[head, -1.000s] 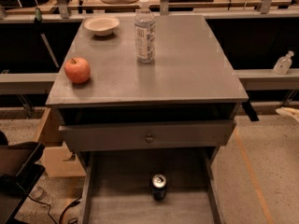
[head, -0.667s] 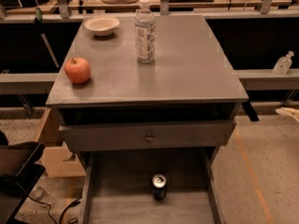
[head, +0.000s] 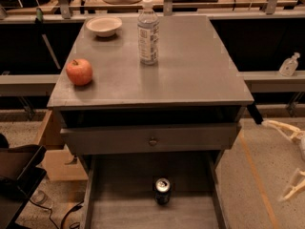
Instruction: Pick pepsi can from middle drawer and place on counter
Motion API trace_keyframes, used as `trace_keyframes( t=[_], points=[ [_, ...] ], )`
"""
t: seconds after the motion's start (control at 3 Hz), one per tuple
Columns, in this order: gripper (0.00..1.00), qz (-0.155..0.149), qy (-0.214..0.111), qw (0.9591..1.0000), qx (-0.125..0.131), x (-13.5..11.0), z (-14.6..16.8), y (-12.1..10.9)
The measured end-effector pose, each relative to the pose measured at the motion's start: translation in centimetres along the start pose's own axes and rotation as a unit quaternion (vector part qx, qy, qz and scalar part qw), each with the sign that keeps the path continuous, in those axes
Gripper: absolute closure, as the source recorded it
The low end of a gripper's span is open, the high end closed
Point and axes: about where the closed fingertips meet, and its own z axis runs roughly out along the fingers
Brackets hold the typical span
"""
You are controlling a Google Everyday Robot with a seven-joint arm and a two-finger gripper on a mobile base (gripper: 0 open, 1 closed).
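Since the earlier frame, the gripper (head: 274,161) is seen entered at the right edge, fingers spread, well apart from the pepsi can (head: 162,191). That can is noted upright in the open middle drawer (head: 119,209). Above, a bottle (head: 148,32), apple (head: 79,71) and bowl (head: 104,26) are recorded on the counter (head: 190,66).
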Motion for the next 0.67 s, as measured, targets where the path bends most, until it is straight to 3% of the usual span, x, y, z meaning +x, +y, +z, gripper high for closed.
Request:
trace_keyframes(
  t=[0.33, 0.67],
  points=[
    [0.00, 0.038, -0.064, 0.9972, -0.007, 2.9, 6.5, 1.4],
    [0.00, 0.063, -0.111, 0.9919, -0.005, 4.7, 10.9, 2.7]
  ],
)
